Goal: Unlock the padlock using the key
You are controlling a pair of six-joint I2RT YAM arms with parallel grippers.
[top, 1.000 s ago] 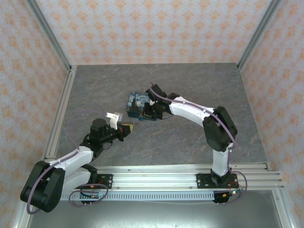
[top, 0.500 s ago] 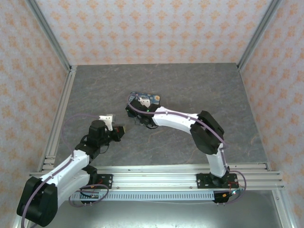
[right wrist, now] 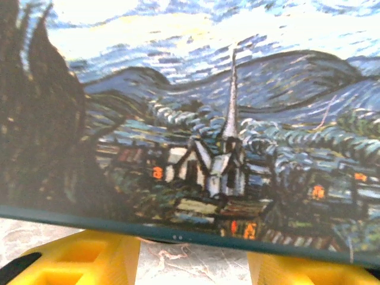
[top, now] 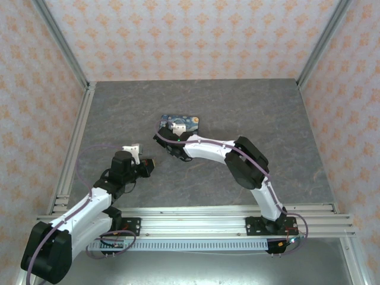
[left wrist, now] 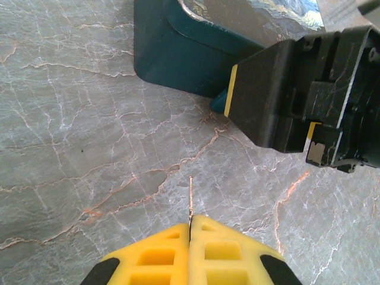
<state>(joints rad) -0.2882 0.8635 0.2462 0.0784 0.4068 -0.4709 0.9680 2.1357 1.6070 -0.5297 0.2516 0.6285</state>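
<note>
The left tool [left wrist: 190,228] squeezes the thin key [left wrist: 190,193], tip aimed up the frame. The right tool [right wrist: 190,264], spread apart, sits at the painted box [right wrist: 208,119], maybe to steady it. The teal padlock [left wrist: 218,98] seems to peek out upper middle, by the box's corner.

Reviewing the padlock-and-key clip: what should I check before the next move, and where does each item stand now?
1. Key held by left gripper: ok, fingers shut on its blade.
2. Right gripper free: ok, jaws apart facing the painted box.
3. Padlock located: cannot tell; the small teal piece between box and right gripper may be it.
4. Key lined up with padlock: cannot tell.
5. Padlock steadied: not ok, right gripper holds nothing.
</note>
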